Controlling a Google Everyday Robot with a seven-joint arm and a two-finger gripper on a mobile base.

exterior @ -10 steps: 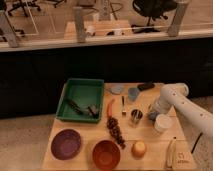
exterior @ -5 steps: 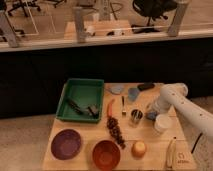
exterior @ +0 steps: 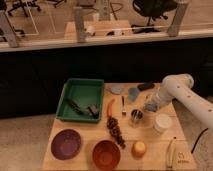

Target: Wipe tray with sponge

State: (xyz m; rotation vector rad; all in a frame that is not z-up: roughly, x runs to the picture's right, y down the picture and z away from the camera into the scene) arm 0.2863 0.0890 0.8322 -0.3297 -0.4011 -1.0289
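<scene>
My gripper point(exterior: 150, 106) is hovering over the right side of the table point(exterior: 150, 140), well apart from the tray point(exterior: 86, 90); it is shut. The one tray, green, rectangular and slope-sided, is sitting back left, holding two dark items point(exterior: 84, 108). Two bowls are sitting in front of it: the purple bowl point(exterior: 66, 144) and the orange bowl point(exterior: 106, 154).

Lighting: dim, with a warm brown cast throughout.
Source: overhead; brightest on the floor point(exterior: 55, 22) in the upper frame.
Bench point(exterior: 152, 142): evenly lit, with short, soft shadows beneath the items.
Mid-frame band behind the bench: near black.
Arm point(exterior: 192, 100): palest surface, at right of frame, with mild glare along its top.
Pincer point(exterior: 149, 106): right of centre, shaded under the arm.
</scene>
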